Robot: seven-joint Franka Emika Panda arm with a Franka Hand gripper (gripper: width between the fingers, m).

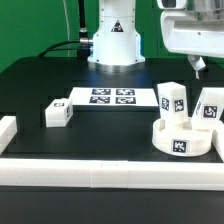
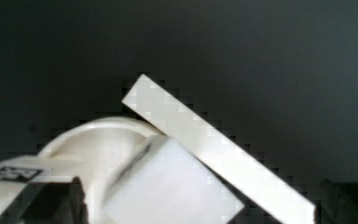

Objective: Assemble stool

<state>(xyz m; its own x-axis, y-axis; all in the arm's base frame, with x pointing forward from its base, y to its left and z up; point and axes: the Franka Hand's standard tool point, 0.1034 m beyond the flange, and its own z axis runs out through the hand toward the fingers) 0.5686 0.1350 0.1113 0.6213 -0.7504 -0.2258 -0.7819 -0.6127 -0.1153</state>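
Note:
The stool's round white seat (image 1: 181, 141) lies at the exterior view's right, near the front rail. Two white tagged legs stand upright at its far side, one to the left (image 1: 172, 100) and one to the right (image 1: 210, 108). A third leg (image 1: 57, 114) lies loose on the black table at the exterior view's left. My gripper (image 1: 198, 66) hangs above the right-hand upright leg, apart from it, open. In the wrist view the seat's curved wall (image 2: 91, 150) and a leg's flat face (image 2: 167, 190) show between the dark fingers (image 2: 44, 204), and nothing is held by the gripper (image 2: 194, 208).
The marker board (image 1: 112, 98) lies in the middle, in front of the robot base (image 1: 112, 40). White border rails run along the front (image 1: 100, 172) and at the exterior view's left (image 1: 8, 130). A rail (image 2: 202, 140) crosses the wrist view as a slanted white strip.

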